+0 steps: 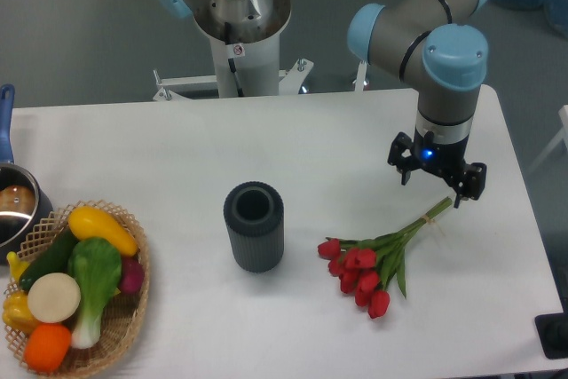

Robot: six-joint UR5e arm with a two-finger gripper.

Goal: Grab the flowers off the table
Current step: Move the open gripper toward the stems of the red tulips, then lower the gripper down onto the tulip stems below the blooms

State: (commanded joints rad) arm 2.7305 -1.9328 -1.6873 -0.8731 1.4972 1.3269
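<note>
The flowers [373, 259], a small bunch of red tulips with green stems, lie flat on the white table [266, 148] at the front right. Their red heads point to the front left and their pale tied stem ends [437, 211] point to the back right. My gripper [436, 185] hangs just above and behind the stem ends. Its two dark fingers are spread apart with nothing between them. It is apart from the flowers.
A dark grey ribbed cylinder vase [254, 225] stands upright left of the flowers. A wicker basket [133, 308] of toy vegetables sits at the front left corner. A pot [13, 206] with a blue handle is at the left edge. The arm's base [235, 24] stands behind the table.
</note>
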